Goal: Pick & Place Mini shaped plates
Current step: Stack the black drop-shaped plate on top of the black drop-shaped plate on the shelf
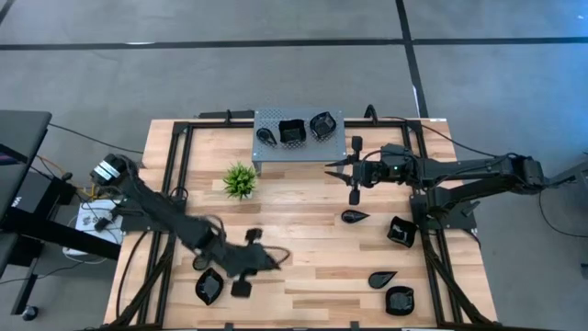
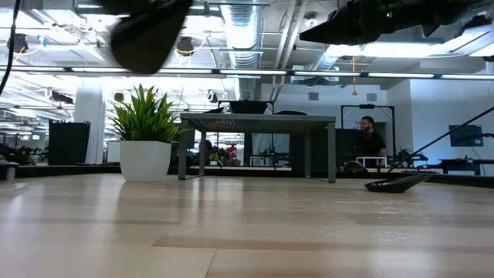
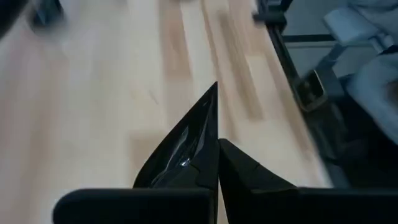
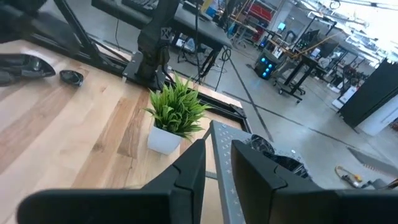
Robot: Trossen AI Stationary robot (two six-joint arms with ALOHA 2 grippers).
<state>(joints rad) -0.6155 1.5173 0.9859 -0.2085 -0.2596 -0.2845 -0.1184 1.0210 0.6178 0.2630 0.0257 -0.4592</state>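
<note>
My left gripper (image 1: 266, 261) is near the table's near-left part, above the wood, and is shut on a glossy black leaf-shaped mini plate (image 3: 183, 146). A squarish mini plate (image 1: 209, 287) lies on the table just beside it. My right gripper (image 1: 329, 165) hovers by the right end of the grey perforated stand (image 1: 299, 147). Its fingers (image 4: 189, 165) stand a narrow gap apart and hold nothing. Three mini plates (image 1: 291, 131) sit on the stand's top. Several more rest on the table's right side, among them a leaf one (image 1: 354, 216) and a squarish one (image 1: 401, 232). My left gripper pinches the leaf-shaped plate between its two fingers (image 3: 249, 177), at the broad end of the plate (image 3: 199, 168). The plate lies along the fingers, and its pointed tip (image 3: 213, 90) sticks out past them. It is held clear of the table.
A small green plant in a white pot (image 1: 240, 179) stands left of the stand's front. Black frame rails (image 1: 179, 175) run along the table's left and right sides. Bare wood lies between the two arms (image 1: 303, 239). A person (image 2: 370, 139) shows in the room behind.
</note>
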